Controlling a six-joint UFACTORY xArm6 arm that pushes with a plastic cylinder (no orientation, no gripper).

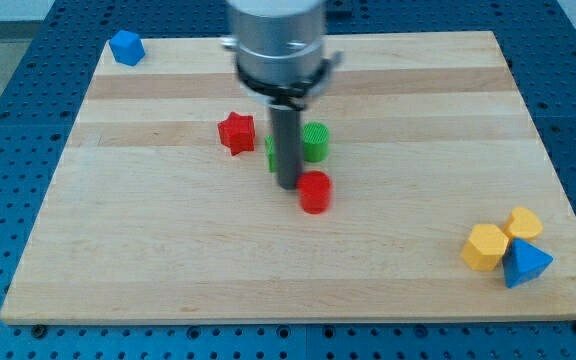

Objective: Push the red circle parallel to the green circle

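Red circle block (314,192), a short plastic cylinder, sits near the middle of the pale wooden board (168,260), a little toward the view's bottom of the central cluster. No jaws on this rig, nothing gripped: the arm ends in a straight dark rod, and my tip (287,187) stands just beside the red circle on its view's-left side. Touching or a hair apart, cannot tell.

Nearest the view's bottom, at the right corner: a blue plastic triangular block (524,264), a yellow plastic hexagonal block (485,246) just left of it, and a second yellow plastic block (524,222), rounded, shape unclear, just above. The three sit packed together, apparently touching. Well apart from the centre group.

Going up from the red circle: green circle block (314,142), ribbed plastic cylinder, directly toward the view's top from the red one, a small gap between them. The rod stands in front of its left edge. A second green plastic block (270,152) shows as a sliver on the rod's left side; mostly hidden, shape not readable.

Left of that, a red plastic star block (236,132), near the green sliver but apart from it.

Above the cluster the grey metal arm housing (276,40) comes down from the view's top, blurred.

Farthest: a blue plastic block (126,47), faceted, at the board's top-left corner, partly over the edge. Blue perforated table (8,120) surrounds the board.
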